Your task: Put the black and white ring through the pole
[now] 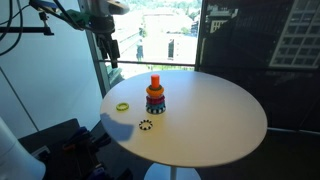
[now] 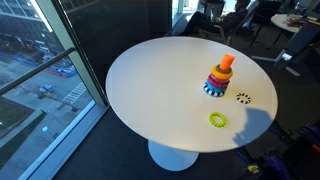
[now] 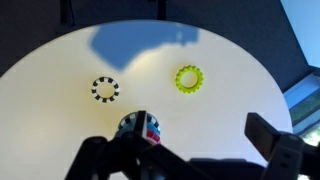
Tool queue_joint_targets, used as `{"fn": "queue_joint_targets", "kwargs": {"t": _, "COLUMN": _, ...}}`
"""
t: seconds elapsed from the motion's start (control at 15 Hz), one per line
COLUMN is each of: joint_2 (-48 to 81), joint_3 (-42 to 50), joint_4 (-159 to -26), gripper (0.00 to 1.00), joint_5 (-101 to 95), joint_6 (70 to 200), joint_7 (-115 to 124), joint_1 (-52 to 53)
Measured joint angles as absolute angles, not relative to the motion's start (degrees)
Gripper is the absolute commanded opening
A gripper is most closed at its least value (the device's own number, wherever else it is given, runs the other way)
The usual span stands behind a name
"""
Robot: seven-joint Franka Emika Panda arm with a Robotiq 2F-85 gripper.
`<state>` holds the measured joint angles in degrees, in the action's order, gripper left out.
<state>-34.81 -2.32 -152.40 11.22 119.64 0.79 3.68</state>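
- Your gripper [image 1: 112, 52] hangs high over the far left edge of the round white table [image 1: 220, 130], well above everything on it.
- In the wrist view its two dark fingers [image 3: 272, 140] stand wide apart. Nothing is held between them, and the lower rings of the stack show beside the left finger.
- The black and white ring [image 1: 145, 125] lies flat on the table, apart from every other item. In this exterior view it is on the near side of the pole, slightly to the left.
- The pole [image 1: 155, 81] stands upright out of its stack of coloured rings [image 1: 155, 101], close to the middle of the table. Nothing is threaded on its bare orange top.
- A yellow-green ring [image 1: 122, 106] lies flat to the left of the stack, near the table edge and well apart from the black and white ring.
- In the wrist view the black and white ring sits left of the yellow-green ring, with the lower rings of the stack close to the left finger.
- A soft shadow [image 3: 140, 45] falls on the far part of the tabletop in the wrist view.
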Motion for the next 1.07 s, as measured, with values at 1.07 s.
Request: {"fn": "queue_joint_targets", "kwargs": {"t": 1.07, "joint_2": -18.51, "joint_3": -3.43, "joint_4": -151.13, "gripper": 1.0, "joint_5": 1.79, "joint_6": 131.64, "joint_7": 8.88, "joint_1": -1.41}}
